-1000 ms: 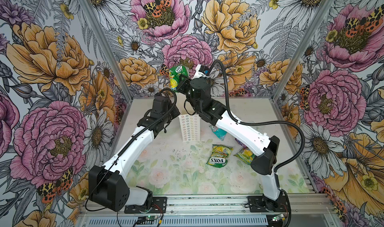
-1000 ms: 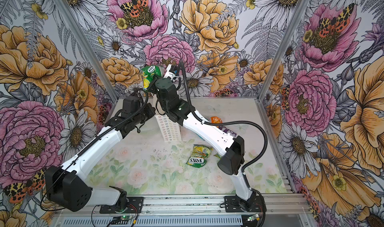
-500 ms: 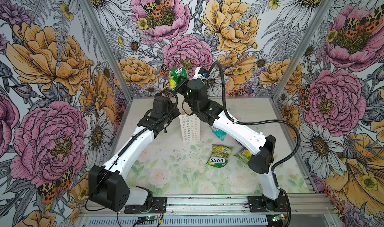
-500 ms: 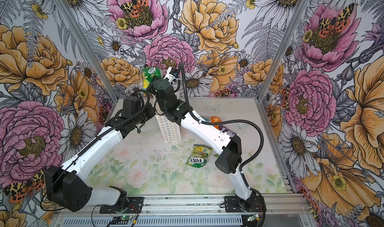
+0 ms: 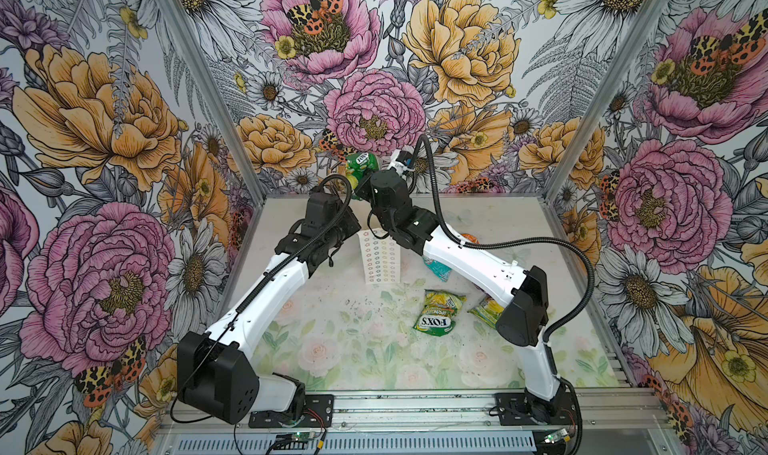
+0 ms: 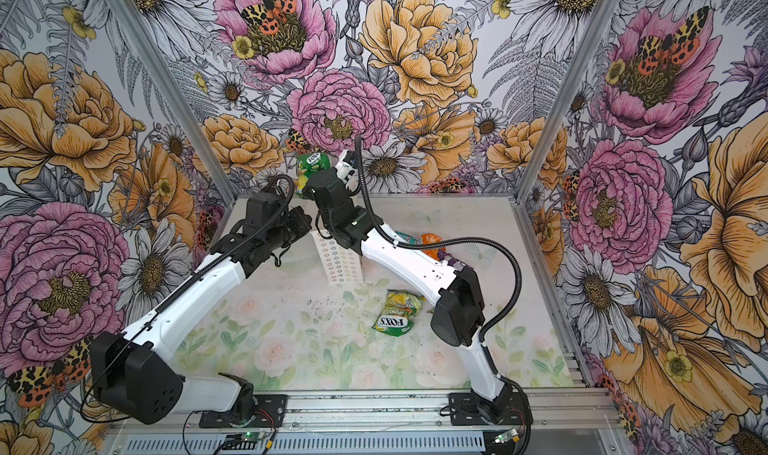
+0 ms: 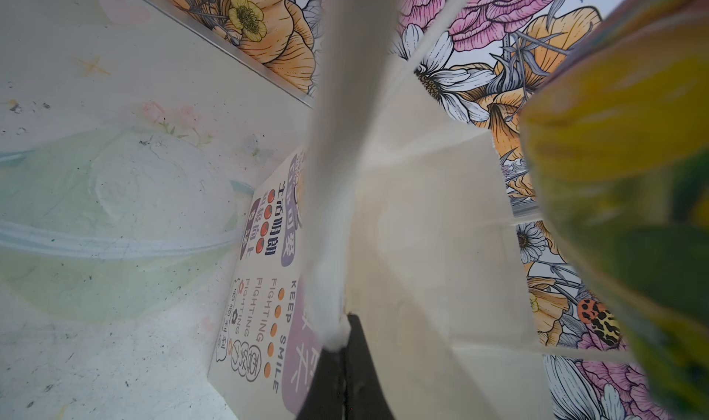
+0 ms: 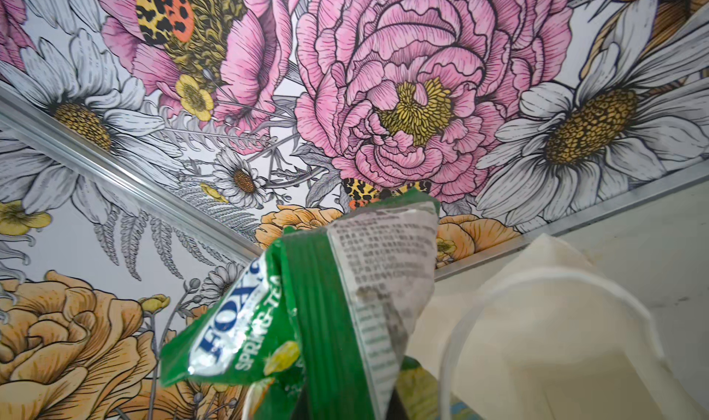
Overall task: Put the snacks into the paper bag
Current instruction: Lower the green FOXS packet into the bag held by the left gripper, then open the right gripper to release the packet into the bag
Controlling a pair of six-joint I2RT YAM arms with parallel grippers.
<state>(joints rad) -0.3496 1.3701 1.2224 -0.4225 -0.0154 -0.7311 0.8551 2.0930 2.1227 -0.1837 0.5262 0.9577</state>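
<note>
The right gripper, jaws clamped on a green packet, held it raised beside the open top of the paper bag, which stood upright mid-table. The left gripper was pinched shut on the bag's upper edge. A yellow-green FOX'S packet, a teal packet and an orange packet lay on the table right of the bag.

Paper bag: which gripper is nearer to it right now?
Left. The left gripper is shut on the paper bag's upper edge, touching it. The right gripper holds the green FOX'S packet raised above the bag, not touching it.
</note>
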